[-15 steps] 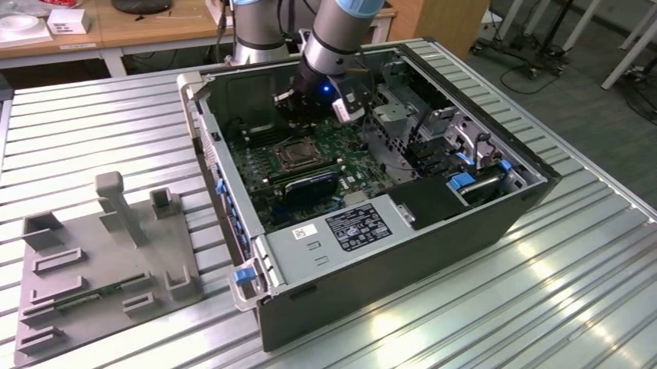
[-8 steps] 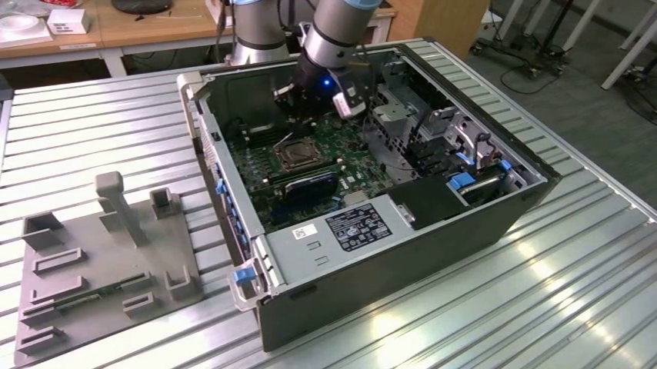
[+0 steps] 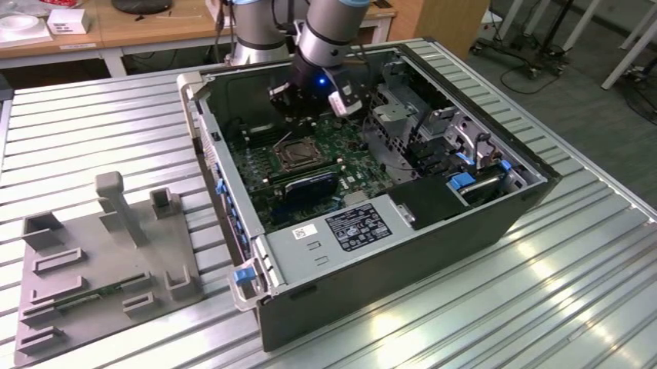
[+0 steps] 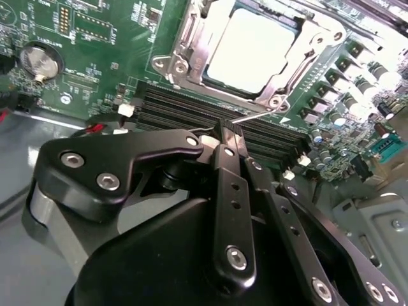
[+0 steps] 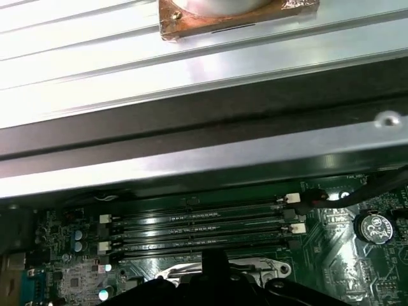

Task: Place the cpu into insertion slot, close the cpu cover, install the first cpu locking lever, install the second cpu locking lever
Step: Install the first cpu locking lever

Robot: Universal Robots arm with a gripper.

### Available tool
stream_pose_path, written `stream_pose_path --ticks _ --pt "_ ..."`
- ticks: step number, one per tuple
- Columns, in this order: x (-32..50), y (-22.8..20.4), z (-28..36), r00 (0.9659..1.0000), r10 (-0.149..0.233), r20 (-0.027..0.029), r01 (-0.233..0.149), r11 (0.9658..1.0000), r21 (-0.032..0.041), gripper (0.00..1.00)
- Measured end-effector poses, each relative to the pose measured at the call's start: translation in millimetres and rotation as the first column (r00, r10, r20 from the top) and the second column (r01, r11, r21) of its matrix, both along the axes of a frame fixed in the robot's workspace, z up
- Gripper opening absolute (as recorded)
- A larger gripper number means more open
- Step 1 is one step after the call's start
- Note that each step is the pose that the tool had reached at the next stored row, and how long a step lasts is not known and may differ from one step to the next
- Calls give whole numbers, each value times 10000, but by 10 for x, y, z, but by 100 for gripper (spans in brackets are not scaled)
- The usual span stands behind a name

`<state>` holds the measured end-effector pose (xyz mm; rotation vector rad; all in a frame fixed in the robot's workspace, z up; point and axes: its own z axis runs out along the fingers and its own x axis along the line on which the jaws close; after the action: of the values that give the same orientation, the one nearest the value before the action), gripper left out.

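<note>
You have the open computer case lying on the ribbed metal table, with a grey holder tray near the table's edge at the exterior view's left. Inside the case, the green motherboard fills the floor, and your arm reaches down over its far side. The insertion slot sits mid-board, next to the long black memory slots. The cpu already lies in that slot, pale and flat, and the cpu cover frames it, down around the chip. A thin wire locking lever sticks up from the slot's corner nearest the memory slots. Your gripper has its fingers pressed together with nothing between them, tips just beside that lever's end. A coin battery sits near the board's edge.
</note>
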<state>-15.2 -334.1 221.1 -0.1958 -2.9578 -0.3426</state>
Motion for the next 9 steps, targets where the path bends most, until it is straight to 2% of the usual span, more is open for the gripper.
stream_pose_path --ticks 4,9 --pt "-88 0 1 9999 -1 163 1 10000 9 11" --pt "-173 0 1 9995 -1 311 0 10000 29 11"
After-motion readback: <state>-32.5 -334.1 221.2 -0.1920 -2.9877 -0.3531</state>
